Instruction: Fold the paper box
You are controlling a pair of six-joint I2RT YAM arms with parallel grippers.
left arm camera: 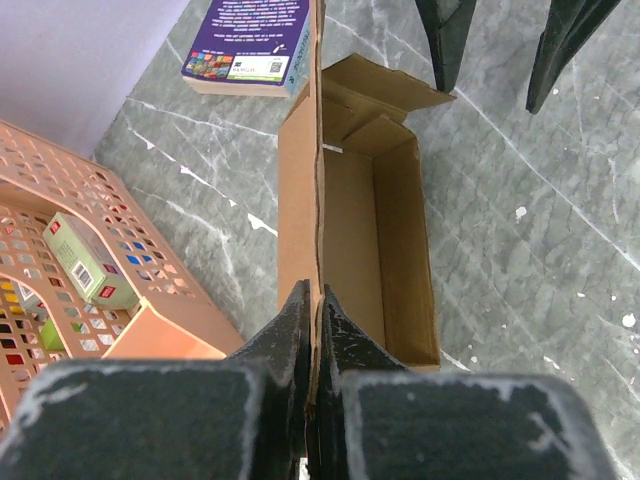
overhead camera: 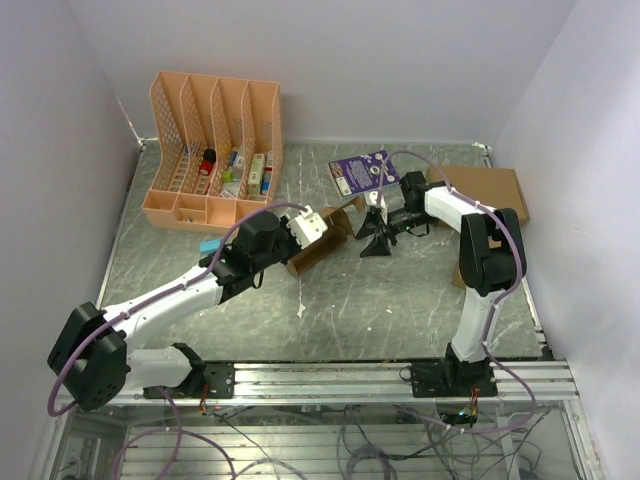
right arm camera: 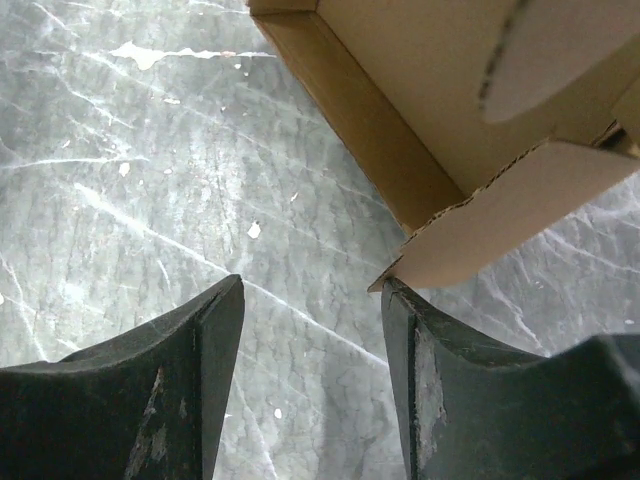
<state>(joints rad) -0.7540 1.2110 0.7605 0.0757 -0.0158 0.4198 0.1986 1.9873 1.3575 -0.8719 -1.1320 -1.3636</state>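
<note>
The paper box (overhead camera: 322, 247) is a slim brown carton lying open on the table's middle. In the left wrist view its open tray (left arm camera: 385, 230) lies ahead and its long side flap (left arm camera: 318, 150) stands edge-on. My left gripper (left arm camera: 316, 295) is shut on that flap; it also shows in the top view (overhead camera: 310, 228). My right gripper (overhead camera: 377, 243) is open and empty, pointing mostly sideways just right of the box's far end. In the right wrist view (right arm camera: 312, 290) an end flap (right arm camera: 520, 215) touches the tip of the right finger (right arm camera: 420, 350).
A purple book (overhead camera: 362, 172) lies behind the box. A larger brown cardboard box (overhead camera: 490, 190) sits at the back right. A pink desk organizer (overhead camera: 215, 150) with small items stands at the back left. A small blue object (overhead camera: 210, 245) lies near the left arm.
</note>
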